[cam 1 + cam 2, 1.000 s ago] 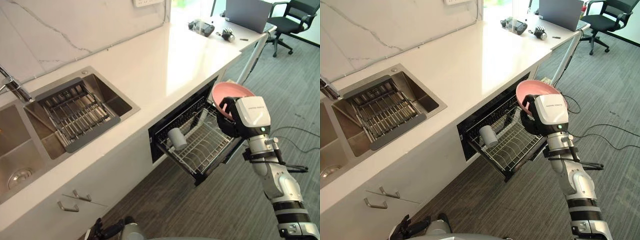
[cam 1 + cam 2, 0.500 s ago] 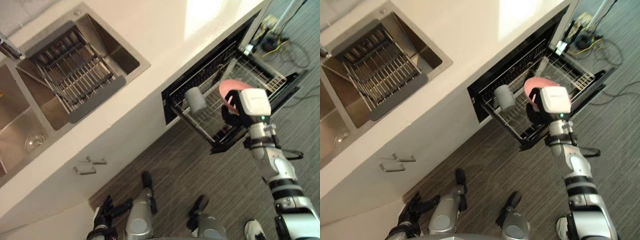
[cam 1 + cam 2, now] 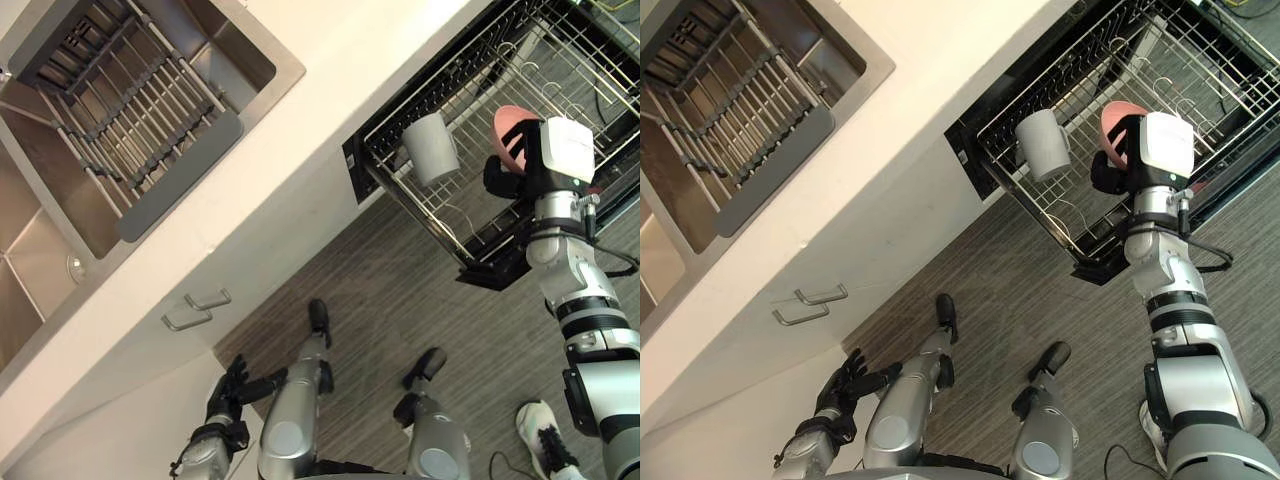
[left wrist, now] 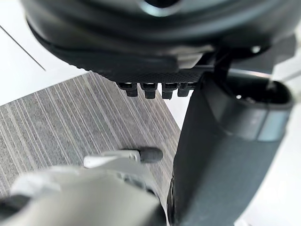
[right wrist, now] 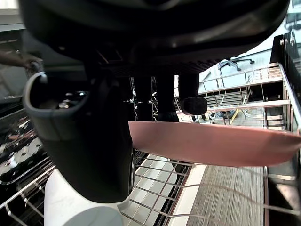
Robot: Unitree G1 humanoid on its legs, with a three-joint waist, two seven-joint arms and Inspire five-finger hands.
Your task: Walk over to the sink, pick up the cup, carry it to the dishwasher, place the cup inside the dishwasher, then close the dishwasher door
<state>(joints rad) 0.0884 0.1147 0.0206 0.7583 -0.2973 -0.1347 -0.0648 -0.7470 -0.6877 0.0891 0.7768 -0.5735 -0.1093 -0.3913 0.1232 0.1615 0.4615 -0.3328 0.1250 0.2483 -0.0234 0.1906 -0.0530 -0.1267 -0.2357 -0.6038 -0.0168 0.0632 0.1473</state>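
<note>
Above dishwasher rack [image 3: 560, 70], right hand [image 3: 505, 178] apparently pinching pink bowl [image 3: 510, 130]

1. Text, labels, brands, numbers and signs: none can be read in any view.

Grey striped carpet [image 3: 400, 300], white countertop [image 3: 340, 80]
</note>
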